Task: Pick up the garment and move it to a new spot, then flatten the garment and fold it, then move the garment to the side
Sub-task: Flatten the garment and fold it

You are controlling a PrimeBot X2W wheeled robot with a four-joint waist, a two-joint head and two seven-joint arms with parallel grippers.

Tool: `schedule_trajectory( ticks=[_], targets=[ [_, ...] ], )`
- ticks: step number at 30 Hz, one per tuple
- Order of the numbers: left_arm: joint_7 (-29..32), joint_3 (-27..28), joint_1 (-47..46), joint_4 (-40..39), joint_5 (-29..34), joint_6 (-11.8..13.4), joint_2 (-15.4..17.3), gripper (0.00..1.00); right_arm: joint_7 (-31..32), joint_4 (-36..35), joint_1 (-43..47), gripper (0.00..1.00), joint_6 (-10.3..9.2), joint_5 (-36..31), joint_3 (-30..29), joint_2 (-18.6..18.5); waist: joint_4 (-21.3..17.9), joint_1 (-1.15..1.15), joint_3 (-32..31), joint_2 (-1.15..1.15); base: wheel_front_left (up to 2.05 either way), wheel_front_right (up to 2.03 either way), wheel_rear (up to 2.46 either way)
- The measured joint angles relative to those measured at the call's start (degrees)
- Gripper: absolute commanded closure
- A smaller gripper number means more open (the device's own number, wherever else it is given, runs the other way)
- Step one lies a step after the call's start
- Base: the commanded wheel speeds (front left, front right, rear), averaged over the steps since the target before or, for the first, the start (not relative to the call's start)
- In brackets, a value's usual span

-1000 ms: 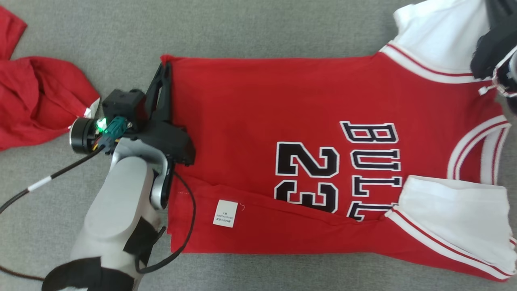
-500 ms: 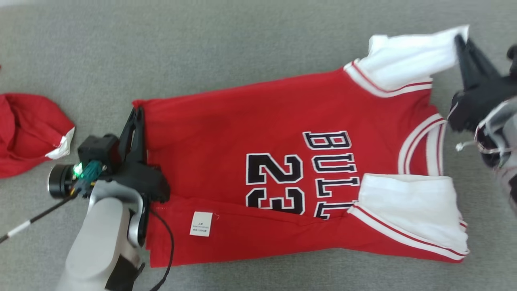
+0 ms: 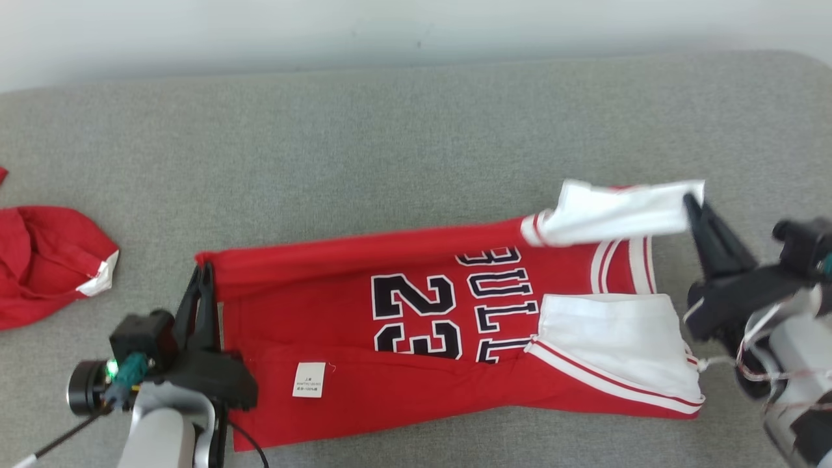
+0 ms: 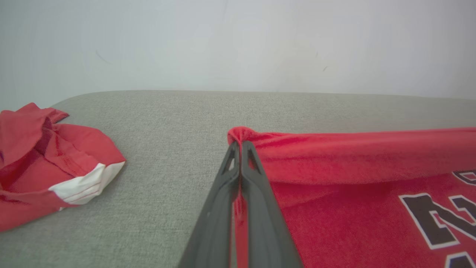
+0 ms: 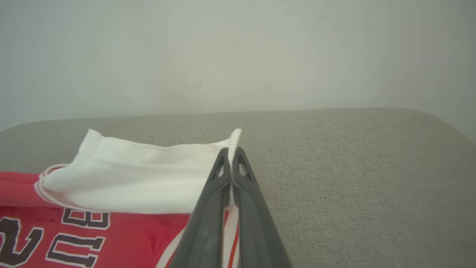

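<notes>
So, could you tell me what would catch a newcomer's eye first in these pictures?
The red jersey numbered 23 lies across the middle of the grey surface, its far edge lifted. The left gripper pinches its red hem corner at the left, the right gripper its white sleeve at the right. A second red garment sits crumpled at the far left.

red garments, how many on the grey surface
2. The jersey lies in the middle, its hem in the left gripper, a sleeve in the right gripper. A crumpled one sits far left, partly out of frame.
</notes>
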Motion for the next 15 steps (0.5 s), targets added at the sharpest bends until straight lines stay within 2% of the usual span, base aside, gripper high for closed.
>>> schedule_trajectory(
  ticks=[8, 15],
  targets=[
    [0.0, 1.5, 6.1, -0.1, 1.9, -0.7, -1.7, 1.0, 0.0, -2.5, 9.3, 1.0, 0.0, -1.4, -5.3, 4.4, -0.8, 0.0, -2.7, 0.0, 0.0, 0.0, 0.0],
    [0.0, 3.1, 9.4, 0.4, 2.5, -1.3, -2.9, 1.0, 0.0, -2.6, 13.5, 1.0, 0.0, -3.2, -7.2, 7.4, -1.6, 0.0, -4.5, 0.0, 0.0, 0.0, 0.0]
  ],
)
